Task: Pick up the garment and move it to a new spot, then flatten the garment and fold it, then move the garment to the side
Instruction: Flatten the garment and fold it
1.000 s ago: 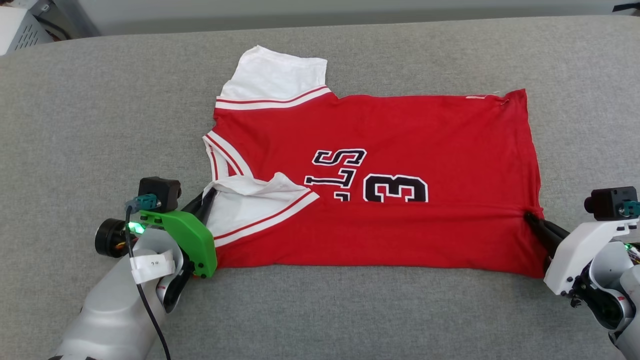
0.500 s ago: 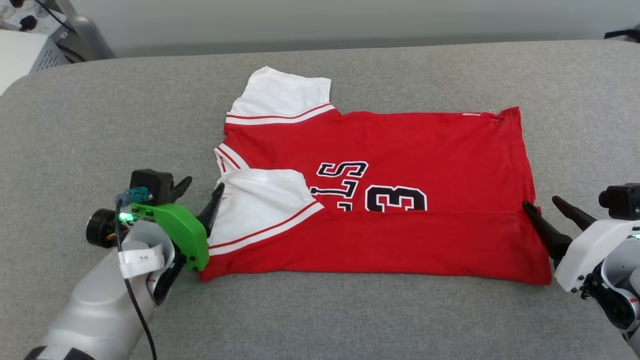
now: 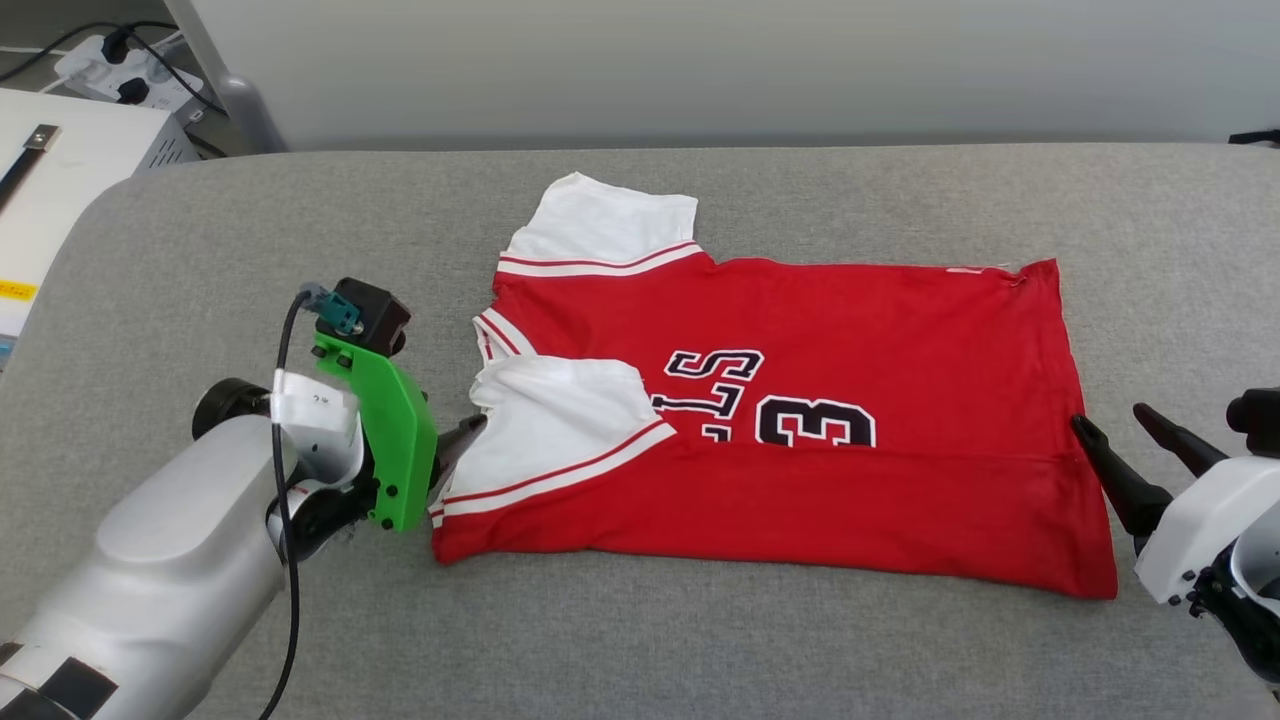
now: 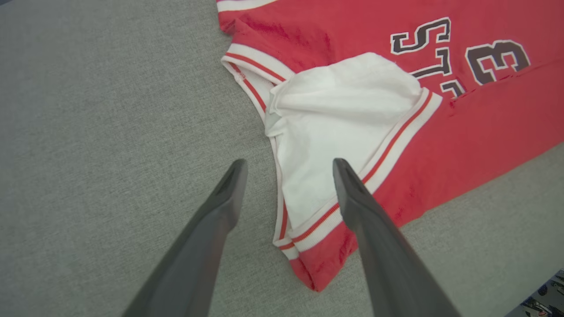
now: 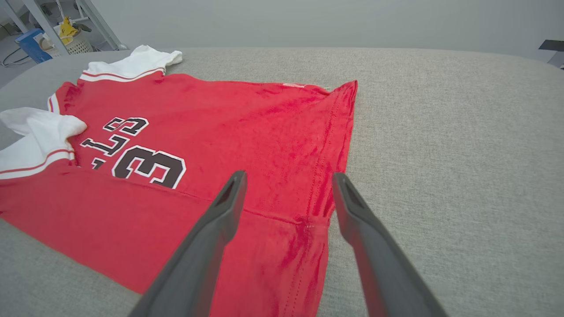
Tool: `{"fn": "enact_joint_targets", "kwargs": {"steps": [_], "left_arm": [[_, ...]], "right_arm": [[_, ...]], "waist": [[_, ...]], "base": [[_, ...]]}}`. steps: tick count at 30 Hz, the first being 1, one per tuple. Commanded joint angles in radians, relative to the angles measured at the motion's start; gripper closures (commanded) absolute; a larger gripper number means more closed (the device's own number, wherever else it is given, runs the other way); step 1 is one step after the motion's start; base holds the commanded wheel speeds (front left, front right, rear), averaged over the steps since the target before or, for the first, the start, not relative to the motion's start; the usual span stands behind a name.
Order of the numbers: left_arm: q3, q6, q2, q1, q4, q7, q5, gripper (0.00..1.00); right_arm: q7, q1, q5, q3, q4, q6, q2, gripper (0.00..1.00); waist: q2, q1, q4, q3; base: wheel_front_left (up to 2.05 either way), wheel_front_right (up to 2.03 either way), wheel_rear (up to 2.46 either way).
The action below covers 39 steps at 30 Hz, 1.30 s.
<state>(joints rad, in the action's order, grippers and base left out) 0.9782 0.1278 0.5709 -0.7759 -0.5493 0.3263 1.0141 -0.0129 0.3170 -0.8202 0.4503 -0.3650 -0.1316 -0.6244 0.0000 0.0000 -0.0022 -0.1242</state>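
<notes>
The garment [image 3: 800,330], a red jersey with white sleeves and a black 3, lies flat on the grey cushion, neck to the left. Its near long edge is folded over the body, and the near white sleeve [image 3: 560,420] lies on the red front. My left gripper [image 4: 288,163] stands open over the sleeve's edge [image 4: 348,110], holding nothing; one dark finger [image 3: 462,442] shows past the green mount. My right gripper [image 3: 1110,415] is open just off the hem at the fold line. In the right wrist view its fingers [image 5: 229,198] straddle the hem [image 5: 328,176] with nothing between them.
The grey padded surface [image 3: 700,640] runs wide on every side of the shirt. A white box [image 3: 60,170] and a power strip [image 3: 110,65] sit past its far left corner. A pale wall stands behind, and shelving [image 5: 31,26] shows at the far left.
Both grippers have opened and let go of the garment, which stays folded on the cushion. The left gripper has lifted and drawn back a little. The head camera has tilted up.
</notes>
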Motion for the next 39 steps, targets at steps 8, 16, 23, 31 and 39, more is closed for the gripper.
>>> {"fn": "enact_joint_targets", "kwargs": {"steps": [8,16,23,31,39], "left_arm": [[0.066,0.003,0.009,-0.010,-0.007,0.221,0.104,0.00],[0.109,0.002,-0.025,0.002,-0.088,0.232,0.086,0.00],[0.144,0.002,-0.056,0.028,-0.168,0.236,0.081,0.00],[0.184,0.003,-0.037,0.022,-0.107,0.189,0.090,1.00],[0.184,0.003,0.019,-0.014,0.001,0.097,0.083,1.00]], "right_arm": [[0.036,-0.026,0.028,-0.022,0.023,0.001,0.039,0.00],[0.053,-0.009,0.039,-0.019,0.024,0.001,0.059,0.00],[0.056,0.012,0.045,-0.006,0.023,0.001,0.069,0.00],[0.074,0.046,0.075,0.000,0.054,0.001,0.034,0.00],[0.299,0.099,0.095,-0.006,0.127,0.001,-0.056,0.00]], "waist": [[0.0000,0.0000,0.004,0.005],[0.0000,0.0000,-0.018,-0.031],[0.0000,0.0000,-0.037,-0.050],[0.0000,0.0000,-0.037,-0.031],[0.0000,0.0000,-0.025,0.000]], "base": [[0.00,0.00,0.00],[0.00,0.00,0.00],[0.00,0.00,0.00],[0.00,0.00,0.00],[0.00,0.00,0.00]]}}
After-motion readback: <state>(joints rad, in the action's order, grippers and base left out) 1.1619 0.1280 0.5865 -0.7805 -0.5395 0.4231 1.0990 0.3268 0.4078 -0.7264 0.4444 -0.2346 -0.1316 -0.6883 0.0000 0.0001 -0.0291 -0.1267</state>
